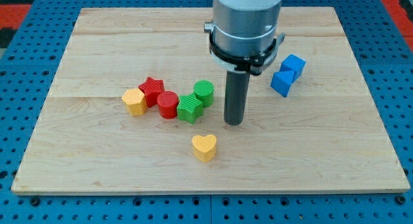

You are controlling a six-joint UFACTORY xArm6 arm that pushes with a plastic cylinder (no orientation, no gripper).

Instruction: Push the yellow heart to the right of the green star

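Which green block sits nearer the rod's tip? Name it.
The green cylinder. It stands just to the view's left of my tip, while the green star lies farther left, beside the red cylinder.

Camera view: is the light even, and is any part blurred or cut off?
Camera view: soft even light, only faint shadows under the yellow heart and my tip; blocks and wooden board look sharp; no strong glare; the arm's grey housing is cut off at the view's top.
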